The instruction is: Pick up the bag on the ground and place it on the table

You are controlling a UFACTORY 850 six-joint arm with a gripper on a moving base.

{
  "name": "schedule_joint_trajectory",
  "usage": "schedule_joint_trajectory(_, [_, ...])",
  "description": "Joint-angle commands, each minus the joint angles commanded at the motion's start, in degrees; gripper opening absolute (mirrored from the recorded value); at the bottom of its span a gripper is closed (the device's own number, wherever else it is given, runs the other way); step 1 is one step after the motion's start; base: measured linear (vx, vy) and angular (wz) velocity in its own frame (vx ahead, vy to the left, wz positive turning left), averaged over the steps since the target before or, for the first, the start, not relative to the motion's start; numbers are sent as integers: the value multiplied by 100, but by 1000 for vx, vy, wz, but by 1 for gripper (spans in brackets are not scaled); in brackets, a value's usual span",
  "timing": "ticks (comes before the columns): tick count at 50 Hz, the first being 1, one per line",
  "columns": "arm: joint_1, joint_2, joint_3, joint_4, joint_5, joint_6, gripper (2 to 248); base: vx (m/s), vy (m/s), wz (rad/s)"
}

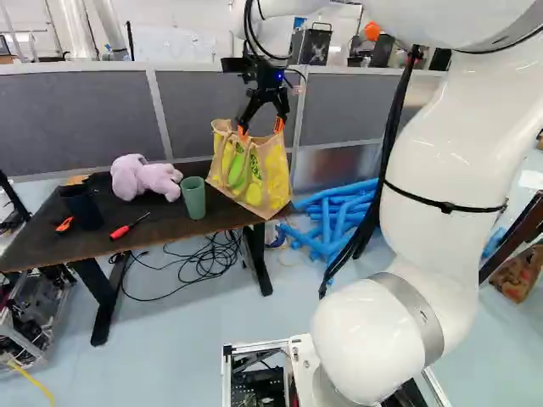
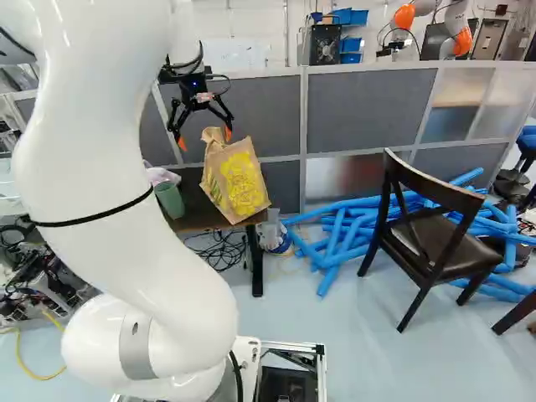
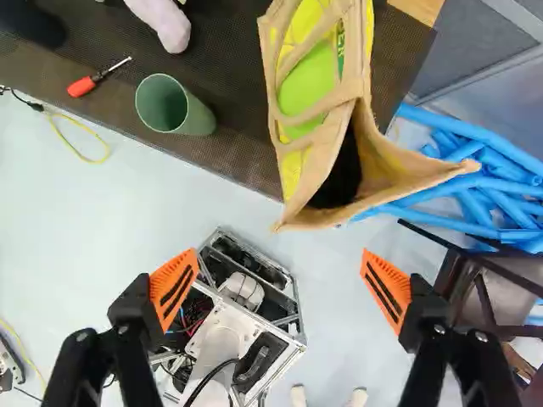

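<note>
A tan paper-like bag with yellow and green printed panels (image 2: pixel 239 180) sits on the right end of the dark-topped desk (image 1: pixel 102 243), leaning a little, its handles up and its mouth gaping. The yellow panel bears dense printed marks, too small to make out; green shapes and more small print show on another side.

The white jointed arm (image 1: pixel 441 144) rises from its base joint, reaches forward over the floor and ends high by the desk, with a thin black strap (image 1: pixel 445 206) around its thick section. The black 2-fingered hand (image 1: pixel 260 128) points down near the top of the bag. In the wrist view its 2 fingers stand wide apart, their slotted orange pads (image 3: pixel 174 290) facing each other with nothing pinched between; the bag lies ahead of them.

Also on the desk are a lilac plush toy (image 1: pixel 144 175), a green tapered cup (image 1: pixel 194 197) between toy and bag, a dark cylindrical container (image 1: pixel 81 206), a small orange-and-black tool (image 1: pixel 64 225) and a red-handled screwdriver (image 1: pixel 123 231). Loose black cables (image 1: pixel 199 270) trail on the floor below.

A heap of blue foam-like tubes (image 2: pixel 335 234) lies beyond the desk's right end, near 1 dark wooden chair (image 2: pixel 427 230). Grey partition panels (image 2: pixel 360 105) stand behind.
</note>
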Motion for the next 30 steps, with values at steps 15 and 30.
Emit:
schedule_joint_trajectory(15, [0, 0, 0, 0, 0, 0, 247, -142, -3, 1])
schedule_joint_trajectory(30, [0, 0, 0, 0, 0, 0, 247, -141, -2, 1])
